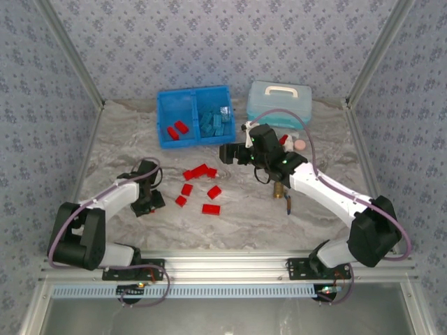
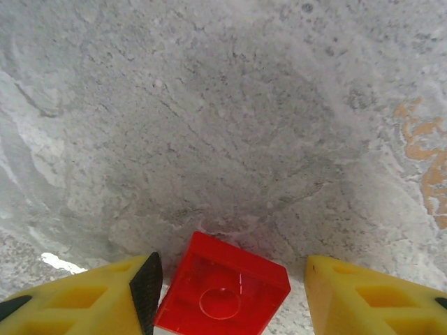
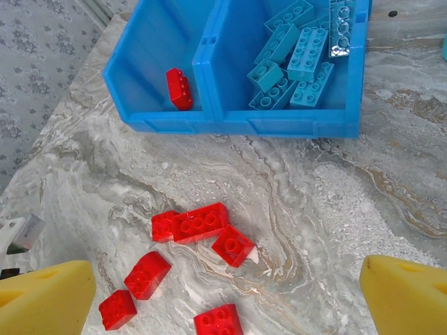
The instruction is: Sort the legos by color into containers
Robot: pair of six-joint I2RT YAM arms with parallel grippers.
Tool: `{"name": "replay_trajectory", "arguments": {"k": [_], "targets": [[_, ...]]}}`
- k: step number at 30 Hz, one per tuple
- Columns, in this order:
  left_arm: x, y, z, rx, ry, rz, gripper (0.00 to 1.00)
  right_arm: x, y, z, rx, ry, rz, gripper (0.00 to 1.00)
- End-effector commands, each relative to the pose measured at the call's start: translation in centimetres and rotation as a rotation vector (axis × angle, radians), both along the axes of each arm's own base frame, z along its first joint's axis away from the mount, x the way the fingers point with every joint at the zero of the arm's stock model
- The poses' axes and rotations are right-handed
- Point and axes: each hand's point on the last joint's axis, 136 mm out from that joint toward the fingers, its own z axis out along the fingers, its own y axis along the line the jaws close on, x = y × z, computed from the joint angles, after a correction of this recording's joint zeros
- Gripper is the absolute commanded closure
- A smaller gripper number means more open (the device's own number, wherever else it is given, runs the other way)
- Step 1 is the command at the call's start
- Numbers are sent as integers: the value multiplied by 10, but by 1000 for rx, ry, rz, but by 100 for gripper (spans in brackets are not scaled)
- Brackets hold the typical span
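Nearest me, my left gripper (image 2: 232, 265) is down at the grey marbled counter (image 2: 230, 125), jaws standing either side of a small bright red plastic lego brick (image 2: 223, 289). The dark left pad is at its edge, with a gap on the right, so I judge it isn't pinched yet. The brick sits dead centre, turned cornerwise, squarish, with no clear long axis.

Further out, the loose red bricks (image 1: 201, 183) lie between the arms. My right gripper (image 3: 227, 272) hangs over them, spread wide and carrying nothing.

Beyond is the bright blue divided plastic tray (image 3: 279, 124), with red bricks (image 1: 177, 130) in its left compartment and light blue bricks (image 1: 213, 122) in its right. I can read no lettering or brand anywhere.
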Motion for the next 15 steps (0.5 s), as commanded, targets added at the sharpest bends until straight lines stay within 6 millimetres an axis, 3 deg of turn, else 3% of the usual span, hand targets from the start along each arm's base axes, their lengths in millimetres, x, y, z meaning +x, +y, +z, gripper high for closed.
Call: {"name": "replay_trajectory", "arguments": {"k": [1, 15], "targets": [[-3, -1, -6, -18, 9, 16, 42, -1, 0, 10, 41, -3, -5, 0], [-8, -17, -8, -117, 26, 53, 61, -2, -2, 4, 38, 25, -24, 0]]}}
